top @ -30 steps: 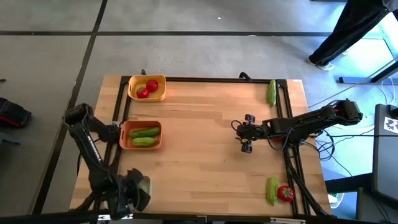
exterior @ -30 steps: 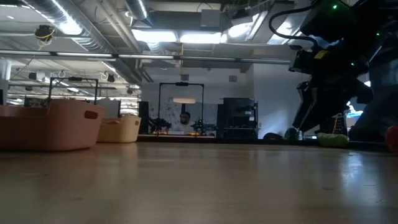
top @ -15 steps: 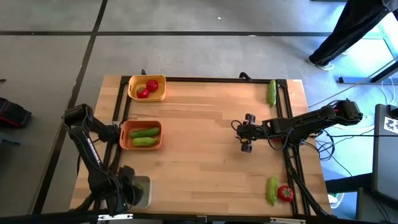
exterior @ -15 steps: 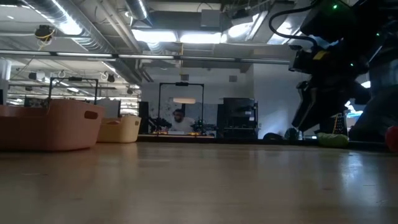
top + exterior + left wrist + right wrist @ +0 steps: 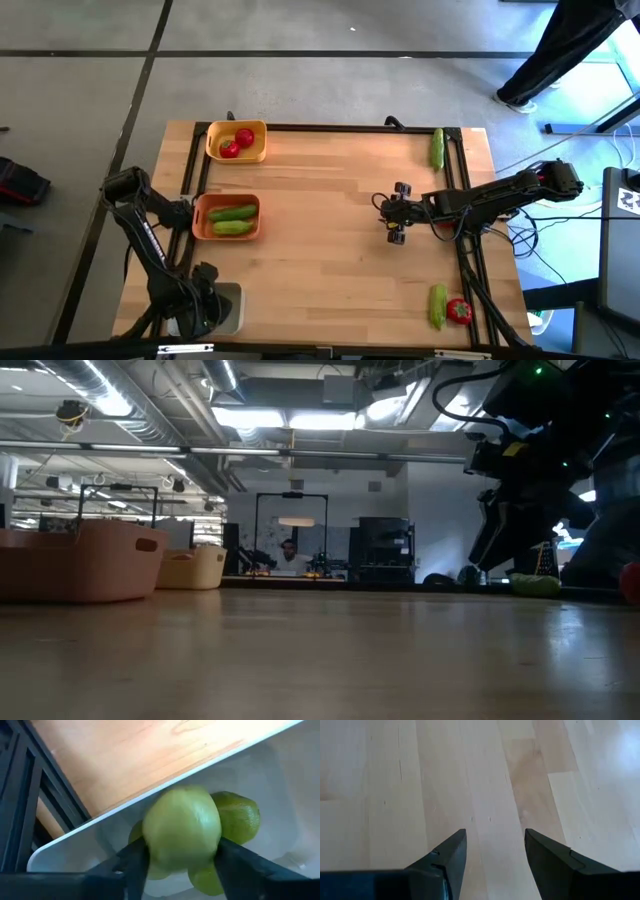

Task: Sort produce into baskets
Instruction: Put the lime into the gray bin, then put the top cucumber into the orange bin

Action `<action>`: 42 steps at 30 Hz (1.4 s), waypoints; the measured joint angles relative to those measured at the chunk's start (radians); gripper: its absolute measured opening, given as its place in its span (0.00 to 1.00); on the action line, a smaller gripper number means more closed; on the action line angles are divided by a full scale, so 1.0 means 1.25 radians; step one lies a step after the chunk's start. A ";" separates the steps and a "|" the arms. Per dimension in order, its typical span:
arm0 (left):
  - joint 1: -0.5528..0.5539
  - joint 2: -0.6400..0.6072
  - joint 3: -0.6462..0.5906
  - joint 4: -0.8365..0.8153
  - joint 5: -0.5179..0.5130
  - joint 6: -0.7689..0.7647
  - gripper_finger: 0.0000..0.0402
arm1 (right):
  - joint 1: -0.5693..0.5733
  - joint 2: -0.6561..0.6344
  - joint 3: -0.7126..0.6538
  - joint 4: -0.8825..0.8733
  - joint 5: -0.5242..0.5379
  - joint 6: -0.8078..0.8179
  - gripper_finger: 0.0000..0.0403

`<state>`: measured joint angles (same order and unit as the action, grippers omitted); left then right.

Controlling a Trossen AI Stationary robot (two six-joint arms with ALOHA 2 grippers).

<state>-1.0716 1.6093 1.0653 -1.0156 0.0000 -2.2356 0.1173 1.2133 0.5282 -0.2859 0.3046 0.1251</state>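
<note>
My left gripper [image 5: 181, 851] is shut on a pale-green lime [image 5: 182, 827] over the white-grey basket [image 5: 232, 306] at the table's near left, where three more limes [image 5: 239, 816] lie. In the high view the left wrist [image 5: 197, 305] hides the gripper and the lime. The yellow basket [image 5: 237, 141] holds two red tomatoes [image 5: 237, 143]. The orange basket [image 5: 227, 217] holds two cucumbers [image 5: 232, 219]. My right gripper [image 5: 397, 216] is open and empty above the bare wood right of centre [image 5: 492, 850]. My left gripper pinches the lime's two opposite sides [image 5: 148, 845] between its two fingers [image 5: 135, 862]. The fingers point down into the white-grey basket [image 5: 260, 775]. The lime is over the limes lying in the basket; whether it touches them I cannot tell.
A loose cucumber [image 5: 437, 148] lies at the far right edge. Another cucumber [image 5: 437, 305] and a tomato [image 5: 459, 311] lie at the near right corner. A black frame [image 5: 463, 200] runs along the table's sides. A person's legs [image 5: 560, 50] show beyond the far right corner.
My left gripper has gone a little toward the table's left edge with the lime, over the white-grey basket. The lime showed beside the wrist in the high view a second ago and is now hidden under it, and more of the basket shows.
</note>
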 joint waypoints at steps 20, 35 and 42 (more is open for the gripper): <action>0.045 -0.079 0.073 0.005 -0.165 0.122 0.65 | 0.000 0.000 0.001 0.029 -0.001 0.000 0.48; 0.217 -0.133 0.050 0.015 -0.477 0.471 0.64 | -0.045 0.000 0.086 -0.105 0.159 0.019 0.48; 0.315 -0.133 -0.002 0.179 -0.519 0.696 0.62 | -0.210 0.000 0.138 -0.226 0.249 -0.004 0.48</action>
<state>-0.6783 1.4425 1.0628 -0.7916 -0.6482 -1.3659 -0.1451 1.2133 0.7005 -0.5690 0.6162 0.1203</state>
